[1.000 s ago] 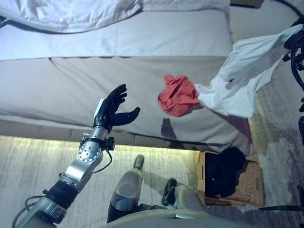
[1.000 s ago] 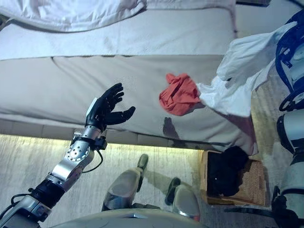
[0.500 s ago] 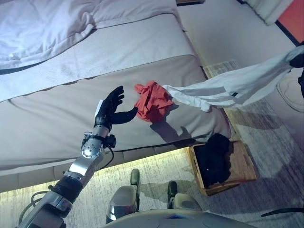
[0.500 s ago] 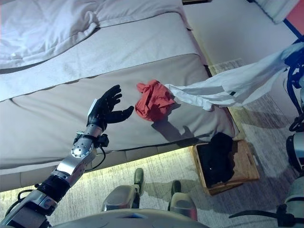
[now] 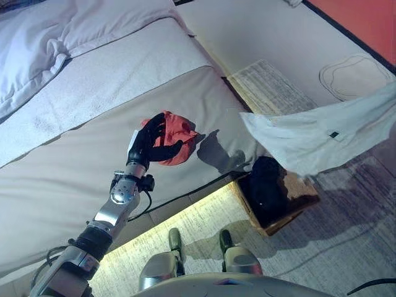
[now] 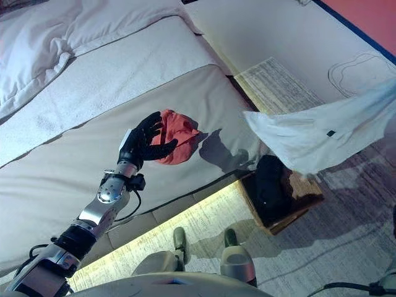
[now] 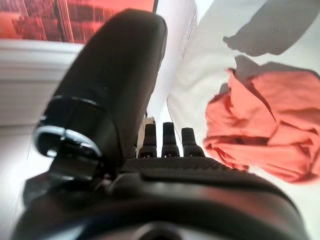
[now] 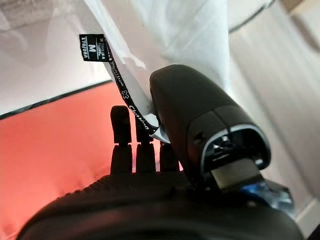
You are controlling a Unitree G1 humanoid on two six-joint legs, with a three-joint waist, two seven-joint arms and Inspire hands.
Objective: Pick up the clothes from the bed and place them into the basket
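A crumpled red garment (image 5: 176,131) lies on the grey bed (image 5: 74,173) near its corner. My left hand (image 5: 150,141) is open and empty; it hovers just beside the red garment, which also shows in the left wrist view (image 7: 265,130) past the straight fingers (image 7: 169,140). My right hand (image 8: 200,120) is shut on a white garment (image 5: 322,133), pinched between thumb and fingers, with its label dangling (image 8: 95,47). The white garment hangs in the air, clear of the bed, above a wicker basket (image 5: 304,199) on the floor that holds dark clothes (image 5: 266,185).
A white duvet (image 5: 55,31) lies bunched at the far side of the bed. A striped rug (image 5: 269,86) lies beside the bed, and the same rug (image 5: 204,216) runs on along the bed's lit lower edge. A red wall (image 5: 365,25) is at the far right.
The camera has turned. The white garment's end has come off the bed and now hangs over the basket. My left hand has come closer to the red garment.
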